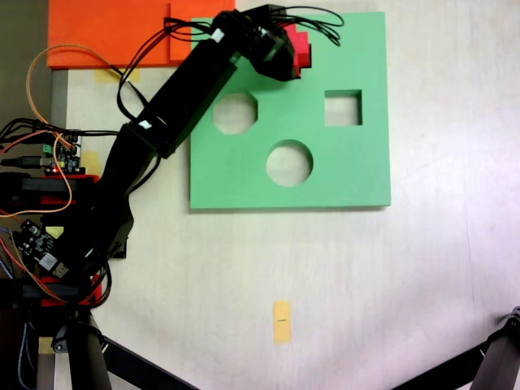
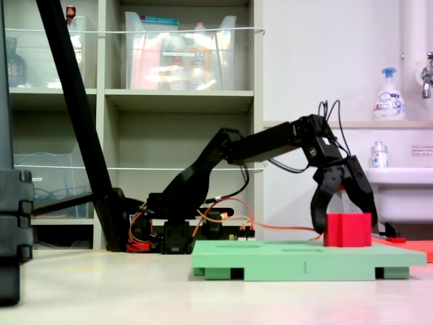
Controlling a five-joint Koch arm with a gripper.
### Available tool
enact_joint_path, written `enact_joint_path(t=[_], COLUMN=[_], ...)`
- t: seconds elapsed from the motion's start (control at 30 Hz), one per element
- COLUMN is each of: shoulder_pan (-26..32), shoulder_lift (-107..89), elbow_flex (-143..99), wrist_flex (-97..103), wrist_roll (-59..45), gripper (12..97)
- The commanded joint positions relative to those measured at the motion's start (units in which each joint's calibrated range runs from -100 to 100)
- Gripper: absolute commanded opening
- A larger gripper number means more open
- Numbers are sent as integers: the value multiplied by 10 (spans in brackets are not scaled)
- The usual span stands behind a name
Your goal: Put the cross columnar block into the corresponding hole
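Note:
The red cross block [image 1: 303, 49] [image 2: 347, 230] stands upright at the far edge of the green foam board [image 1: 341, 175] [image 2: 291, 261]. In a fixed view from the side, its base sits at the board's surface. My gripper [image 1: 294, 50] [image 2: 344, 223] hangs over the block, its two black fingers [image 2: 316, 215] closed on either side of it, gripping it. The plus-shaped cutout is hidden under the block and the gripper. The octagonal cutout [image 1: 235, 113], the square cutout [image 1: 343, 107] and a round cutout [image 1: 289, 162] stand empty.
An orange foam sheet [image 1: 114, 32] lies beyond the board's left corner. The arm's base, circuit boards and wires [image 1: 49, 162] crowd the left edge. A yellow tape strip [image 1: 282, 321] marks the table in front. Black tripod legs [image 1: 496, 361] reach in at the bottom.

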Motion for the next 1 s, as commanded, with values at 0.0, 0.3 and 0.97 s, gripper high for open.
enact_joint_path(t=[0.0,0.3,0.97], shoulder_pan=[5,-4,-245], shoulder_lift=[-8,-205,-914], elbow_flex=[24,25,-131], wrist_flex=[24,-101,-122], wrist_roll=[3,-74,-482], gripper=[668,956,591])
